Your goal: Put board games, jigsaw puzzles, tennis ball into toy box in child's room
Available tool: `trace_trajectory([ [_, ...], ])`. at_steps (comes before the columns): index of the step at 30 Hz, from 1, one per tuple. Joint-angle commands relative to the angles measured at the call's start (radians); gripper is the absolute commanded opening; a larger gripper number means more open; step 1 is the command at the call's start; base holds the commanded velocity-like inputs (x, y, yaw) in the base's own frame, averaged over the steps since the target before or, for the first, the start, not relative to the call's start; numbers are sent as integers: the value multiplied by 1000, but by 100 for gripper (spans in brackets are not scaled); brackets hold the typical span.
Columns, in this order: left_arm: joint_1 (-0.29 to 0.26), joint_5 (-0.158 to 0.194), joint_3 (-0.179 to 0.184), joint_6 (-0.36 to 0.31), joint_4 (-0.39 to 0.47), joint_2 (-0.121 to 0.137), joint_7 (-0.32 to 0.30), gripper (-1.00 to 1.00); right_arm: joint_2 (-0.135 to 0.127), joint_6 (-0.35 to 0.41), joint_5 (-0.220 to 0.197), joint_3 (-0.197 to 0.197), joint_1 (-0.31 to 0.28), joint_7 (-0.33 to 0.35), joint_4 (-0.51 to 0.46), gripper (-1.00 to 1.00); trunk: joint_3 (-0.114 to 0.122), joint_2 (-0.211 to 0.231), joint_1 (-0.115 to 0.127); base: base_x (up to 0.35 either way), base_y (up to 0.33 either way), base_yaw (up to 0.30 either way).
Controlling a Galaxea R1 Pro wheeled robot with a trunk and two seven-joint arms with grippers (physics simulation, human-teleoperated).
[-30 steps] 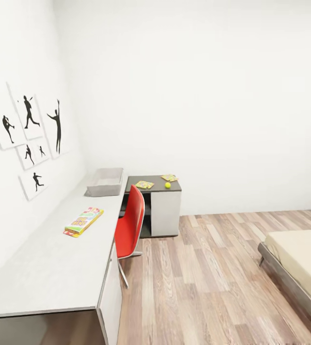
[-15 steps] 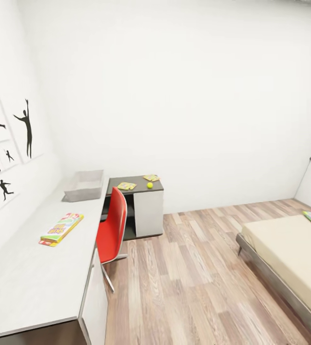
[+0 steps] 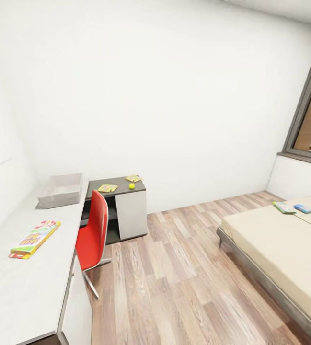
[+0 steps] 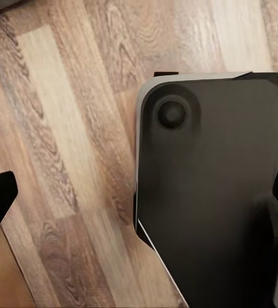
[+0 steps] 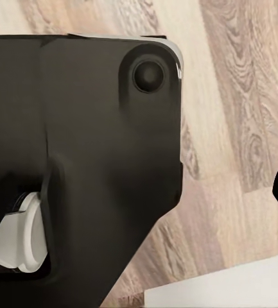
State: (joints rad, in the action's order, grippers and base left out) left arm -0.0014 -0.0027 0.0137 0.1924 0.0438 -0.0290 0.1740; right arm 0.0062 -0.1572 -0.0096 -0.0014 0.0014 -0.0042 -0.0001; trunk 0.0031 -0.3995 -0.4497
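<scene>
Room is surveyed from the head view; nothing is in hand yet.

The toy box (image 3: 61,189) sits on the long table (image 3: 11,287) at left of frame, far end. One board game (image 3: 34,238) lies on the table nearer the camera, lower left, well apart from the box. Two jigsaw puzzles (image 3: 108,188) (image 3: 132,178) and the tennis ball (image 3: 132,186) rest on a lower dark cabinet (image 3: 118,191) just beyond the box, centre left. On the bed (image 3: 280,249), at right of frame, two more board games (image 3: 283,207) (image 3: 303,209) lie side by side near its far edge.

Wrist views look down at wood floor (image 4: 61,128) and dark robot base; whether the grippers are parted or closed cannot be told.

Judgement: the approach is best made to one cluster at a time. A red chair (image 3: 92,237) stands close against the table and should be skirted.
</scene>
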Motion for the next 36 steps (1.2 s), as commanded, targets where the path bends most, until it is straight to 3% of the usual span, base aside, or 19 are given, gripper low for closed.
trace_trajectory([
  [1,0,0,2,3,-1,0,4,100,0,-3,-1,0,0,0,0,100,0,0,0,0,0,-271],
  [36,0,0,3,16,-1,1,4,100,0,-4,-2,1,0,0,0,100,0,0,0,0,0,-271],
])
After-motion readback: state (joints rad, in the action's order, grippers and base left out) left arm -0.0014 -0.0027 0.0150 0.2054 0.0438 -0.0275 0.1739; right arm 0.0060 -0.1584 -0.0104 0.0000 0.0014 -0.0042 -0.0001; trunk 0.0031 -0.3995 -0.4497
